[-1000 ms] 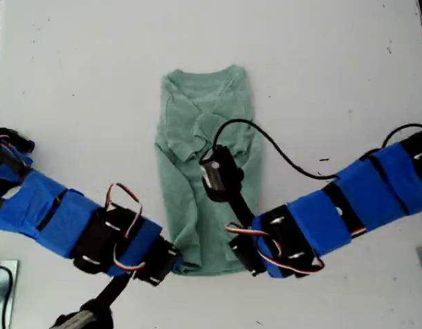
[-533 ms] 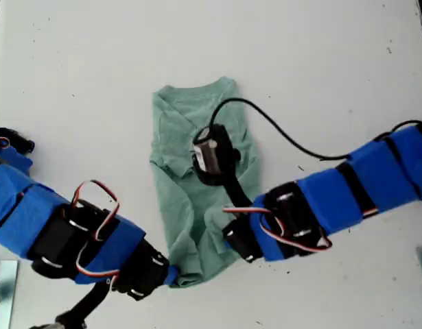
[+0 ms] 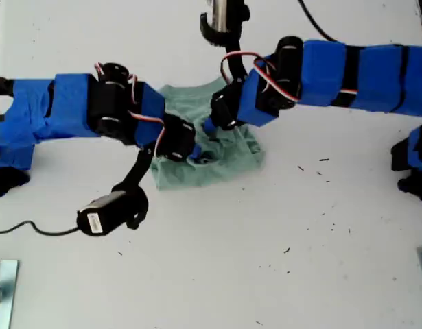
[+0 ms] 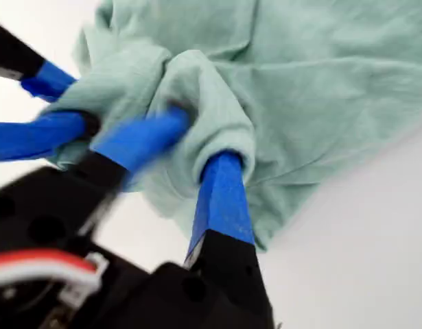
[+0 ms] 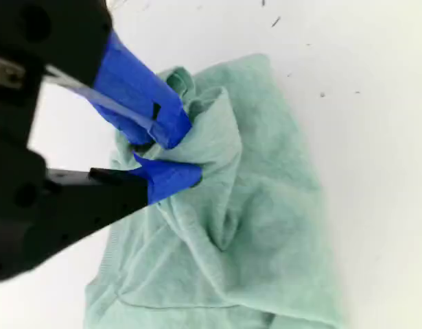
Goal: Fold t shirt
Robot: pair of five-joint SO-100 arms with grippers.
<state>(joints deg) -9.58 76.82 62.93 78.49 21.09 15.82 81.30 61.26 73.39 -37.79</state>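
White table [image 3: 279, 240] holds the t shirt [image 3: 228, 157], upper centre of the exterior view. My first gripper [image 4: 197, 140] and my second gripper [image 5: 173, 151] each pinch its bunched edge.

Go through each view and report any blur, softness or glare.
Exterior view: slightly soft throughout, even flat light on the white table, no glare. First wrist view: one blue finger is smeared by motion blur, while the t shirt reads fairly sharp. Second wrist view: fabric folds are clear, the near black gripper body is dark and featureless, and the table is washed out bright.
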